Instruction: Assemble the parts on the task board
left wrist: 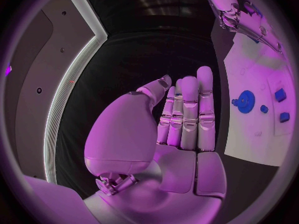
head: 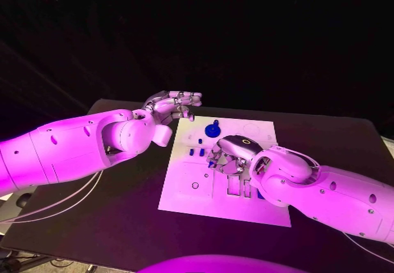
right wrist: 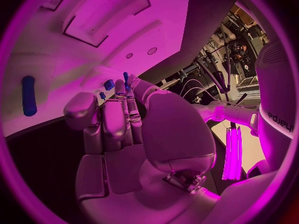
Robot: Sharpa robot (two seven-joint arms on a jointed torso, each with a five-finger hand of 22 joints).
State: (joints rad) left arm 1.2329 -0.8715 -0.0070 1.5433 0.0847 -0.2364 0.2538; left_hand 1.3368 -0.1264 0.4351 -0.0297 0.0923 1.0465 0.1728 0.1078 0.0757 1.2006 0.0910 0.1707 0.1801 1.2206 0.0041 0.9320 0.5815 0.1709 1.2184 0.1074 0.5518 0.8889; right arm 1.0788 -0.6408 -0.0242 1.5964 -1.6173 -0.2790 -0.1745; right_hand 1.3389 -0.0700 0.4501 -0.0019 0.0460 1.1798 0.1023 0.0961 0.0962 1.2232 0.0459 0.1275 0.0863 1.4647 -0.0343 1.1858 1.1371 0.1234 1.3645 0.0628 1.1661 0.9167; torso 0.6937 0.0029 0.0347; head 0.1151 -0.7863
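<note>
Black worktop [head: 123, 227] fills the scene against a dark backdrop, and in its middle lies the flat white task board [head: 197, 196], a plate with several recesses and small holes. On the board's far part rests a round blue toothed gear [head: 213, 130], with small blue pegs [head: 195, 152] standing just nearer the robot.

The silver left hand [head: 172, 107] hovers off the board's far left corner, apart from every part. In its wrist view the fingers [left wrist: 190, 109] are straight and pressed side by side, thumb tucked close, holding nothing; the gear [left wrist: 245, 101] and a few blue pieces show on the board beyond.

The silver right hand [head: 232, 154] is low over the board's middle, palm turned down, among the blue pegs. In the right wrist view its fingers [right wrist: 121, 112] reach toward a small blue part [right wrist: 126, 78] at their tips, but whether they pinch it or merely touch it I cannot tell. A long blue bar [right wrist: 29, 95] lies on the board well apart from them.

By my reading, the step in hand is the right hand picking or seating one of the small pegs near the centre. Assembly looks early, since the gear and other pieces lie loose. The next move calls for a firm pinch on that peg, kept upright, then careful alignment over its hole without knocking the neighbouring pegs, while the left hand keeps clear.
</note>
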